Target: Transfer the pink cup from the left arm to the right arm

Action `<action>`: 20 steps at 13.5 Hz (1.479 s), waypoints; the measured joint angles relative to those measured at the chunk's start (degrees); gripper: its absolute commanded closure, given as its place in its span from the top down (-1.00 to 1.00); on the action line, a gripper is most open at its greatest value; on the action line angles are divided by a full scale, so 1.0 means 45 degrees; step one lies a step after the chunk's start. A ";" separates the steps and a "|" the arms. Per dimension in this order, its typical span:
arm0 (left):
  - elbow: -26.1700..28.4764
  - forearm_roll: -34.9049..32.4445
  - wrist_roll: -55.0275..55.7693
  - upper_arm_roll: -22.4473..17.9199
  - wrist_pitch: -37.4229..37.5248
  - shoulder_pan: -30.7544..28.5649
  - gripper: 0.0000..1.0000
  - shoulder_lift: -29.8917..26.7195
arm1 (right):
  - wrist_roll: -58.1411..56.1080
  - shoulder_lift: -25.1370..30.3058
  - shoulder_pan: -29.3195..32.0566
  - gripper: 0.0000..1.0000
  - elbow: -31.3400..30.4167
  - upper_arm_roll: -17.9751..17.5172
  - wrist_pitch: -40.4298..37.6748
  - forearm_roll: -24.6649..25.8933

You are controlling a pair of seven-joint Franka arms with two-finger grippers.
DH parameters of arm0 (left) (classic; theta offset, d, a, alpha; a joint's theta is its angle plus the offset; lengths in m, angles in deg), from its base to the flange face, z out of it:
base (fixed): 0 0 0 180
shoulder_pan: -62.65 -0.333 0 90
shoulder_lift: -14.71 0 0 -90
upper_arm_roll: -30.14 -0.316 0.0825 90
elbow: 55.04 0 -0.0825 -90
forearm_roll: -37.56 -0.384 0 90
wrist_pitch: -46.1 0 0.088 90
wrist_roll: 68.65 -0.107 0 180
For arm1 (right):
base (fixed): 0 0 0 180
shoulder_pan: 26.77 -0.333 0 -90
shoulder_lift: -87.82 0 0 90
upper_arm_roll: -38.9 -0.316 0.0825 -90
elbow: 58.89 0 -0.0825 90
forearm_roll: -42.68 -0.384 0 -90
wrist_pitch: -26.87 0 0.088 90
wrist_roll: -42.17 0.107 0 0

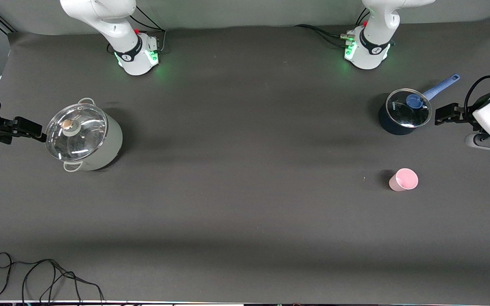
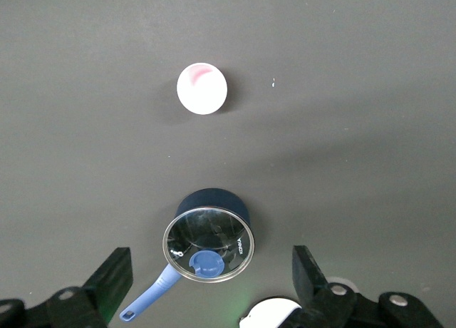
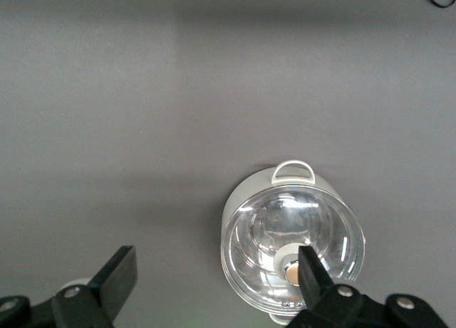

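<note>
We count one pink cup [image 1: 403, 179] upright on the counter [image 1: 245, 204] toward the left arm's end, nearer the front camera than one blue-handled saucepan [image 1: 403, 112]. One grey lidded pot [image 1: 84, 135] sits toward the right arm's end. Two pincers, left [image 1: 440, 115] and right [image 1: 32, 131], hover spread apart, holding nothing.

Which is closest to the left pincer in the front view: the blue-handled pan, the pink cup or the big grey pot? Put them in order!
From the left pincer, open at its arm's end of the table:
1. Blue-handled pan, right beside it.
2. Pink cup, nearer the front camera.
3. Big grey pot, at the right arm's end.
</note>
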 measured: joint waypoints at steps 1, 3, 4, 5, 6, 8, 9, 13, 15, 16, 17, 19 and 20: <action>0.0000 0.0000 0.0000 -0.0002 0.0000 -0.0001 1.00 0.0001 | 0.0000 0.0000 0.0000 1.00 0.0000 0.0000 0.0006 0.0003; 0.0000 0.0000 0.0000 -0.0003 -0.0001 -0.0001 1.00 0.0001 | 0.0000 0.0000 0.0000 1.00 0.0000 0.0000 0.0009 0.0007; 0.0000 0.0000 0.0000 -0.0003 -0.0001 -0.0001 1.00 0.0001 | 0.0000 0.0000 0.0000 1.00 0.0000 0.0000 0.0010 0.0009; 0.0000 0.0000 0.0000 -0.0003 -0.0001 -0.0001 1.00 0.0002 | 0.0000 0.0000 0.0000 1.00 0.0000 0.0000 0.0010 0.0010; 0.0000 0.0000 0.0000 -0.0003 -0.0001 -0.0001 1.00 0.0004 | 0.0000 0.0000 0.0000 1.00 0.0000 0.0000 0.0010 0.0011; 0.0000 0.0000 0.0000 -0.0003 -0.0001 -0.0001 1.00 0.0010 | 0.0000 0.0000 0.0000 1.00 0.0000 0.0000 0.0011 0.0012; 0.0000 0.0000 0.0000 -0.0003 -0.0001 -0.0001 1.00 0.0013 | 0.0000 0.0000 0.0000 1.00 0.0000 0.0000 0.0011 0.0012; -0.0001 0.0000 -0.0003 -0.0005 -0.0001 -0.0002 1.00 0.0021 | 0.0000 0.0000 0.0000 1.00 0.0000 0.0000 0.0012 0.0013; -0.0016 0.0000 -0.0330 -0.0010 -0.0001 -0.0002 1.00 0.0027 | 0.0000 0.0000 0.0000 1.00 0.0000 0.0000 0.0012 0.0013; -0.0047 0.0000 -0.0979 -0.0026 -0.0001 -0.0008 1.00 0.0052 | 0.0000 0.0000 0.0000 1.00 0.0000 0.0000 0.0012 0.0013; -0.0128 0.0000 -0.1923 -0.0053 -0.0012 -0.0048 1.00 0.0122 | 0.0000 0.0000 0.0000 1.00 0.0000 0.0000 0.0012 0.0013; -0.0391 0.0000 -0.3868 -0.0098 -0.0069 -0.0264 1.00 0.0376 | 0.0000 0.0000 0.0001 1.00 0.0002 0.0000 0.0018 0.0013; -0.0529 0.0000 -0.4850 -0.0127 -0.0146 -0.0380 1.00 0.0533 | 0.0000 0.0000 0.0001 1.00 0.0014 0.0004 0.0025 0.0013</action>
